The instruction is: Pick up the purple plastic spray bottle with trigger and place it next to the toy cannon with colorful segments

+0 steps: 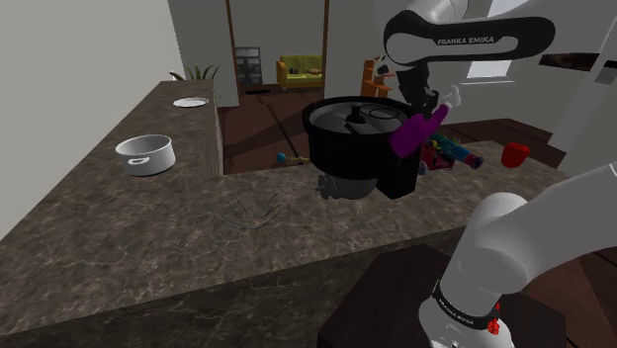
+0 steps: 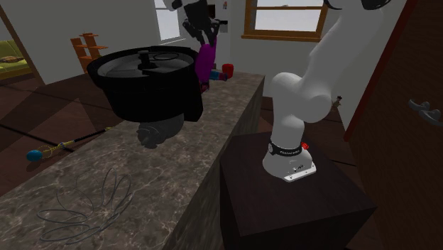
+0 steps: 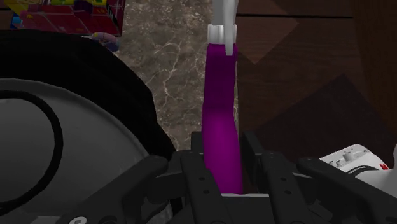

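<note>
Landmark: black lidded pot (image 1: 358, 138) (image 2: 145, 79) (image 3: 57, 133), standing on the dark marbled surface (image 1: 148, 237) (image 2: 163, 177).
Jaws: clenched on the purple spray bottle (image 1: 408, 134) (image 2: 206, 62) (image 3: 221, 127), one black finger (image 3: 198, 153) pressed to each side of its body.
Bottle: held tilted close beside the pot's rim, on the pot's right in the shoulder view. In the wrist view its pale head points away from the jaws, just past the pot's curved edge.
Bottle's lower end: whether it touches the surface cannot be told.
Toy cannon (image 1: 455, 153): lying on the surface beyond the pot, on the same side as the bottle. Its colourful segments show just behind the pot's rim in the wrist view (image 3: 63, 16).
Red object (image 1: 514, 154): farther out from the pot than the cannon.
Grey saucepan (image 1: 146, 154): well apart from the pot, on its left in the shoulder view.
White plate (image 1: 190, 102): farther from the pot than the saucepan.
Wire coil (image 1: 249, 211) (image 2: 85, 206): flat on the surface, nearer the cameras than the pot.
Stand (image 1: 396, 297) (image 2: 291, 199): a dark box beside the surface's edge, near the pot.
</note>
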Controlling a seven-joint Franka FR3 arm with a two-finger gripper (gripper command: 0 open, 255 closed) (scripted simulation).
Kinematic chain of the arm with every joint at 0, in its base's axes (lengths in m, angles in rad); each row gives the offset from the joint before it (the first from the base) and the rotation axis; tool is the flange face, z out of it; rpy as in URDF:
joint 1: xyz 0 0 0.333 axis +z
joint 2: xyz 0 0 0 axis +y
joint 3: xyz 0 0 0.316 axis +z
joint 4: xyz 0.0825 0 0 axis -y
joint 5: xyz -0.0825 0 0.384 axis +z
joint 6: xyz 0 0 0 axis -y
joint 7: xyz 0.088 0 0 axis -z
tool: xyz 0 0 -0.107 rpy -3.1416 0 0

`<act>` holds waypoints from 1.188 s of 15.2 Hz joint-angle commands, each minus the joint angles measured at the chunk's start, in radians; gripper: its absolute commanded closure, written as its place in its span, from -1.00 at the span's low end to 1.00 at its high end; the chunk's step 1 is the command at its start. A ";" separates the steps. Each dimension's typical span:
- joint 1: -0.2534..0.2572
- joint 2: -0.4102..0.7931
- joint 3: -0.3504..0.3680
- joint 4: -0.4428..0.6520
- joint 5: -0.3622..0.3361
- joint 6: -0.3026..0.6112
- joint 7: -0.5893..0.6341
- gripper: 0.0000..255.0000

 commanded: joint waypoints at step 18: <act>-0.089 0.101 -0.463 0.107 -0.231 0.325 -0.384 1.00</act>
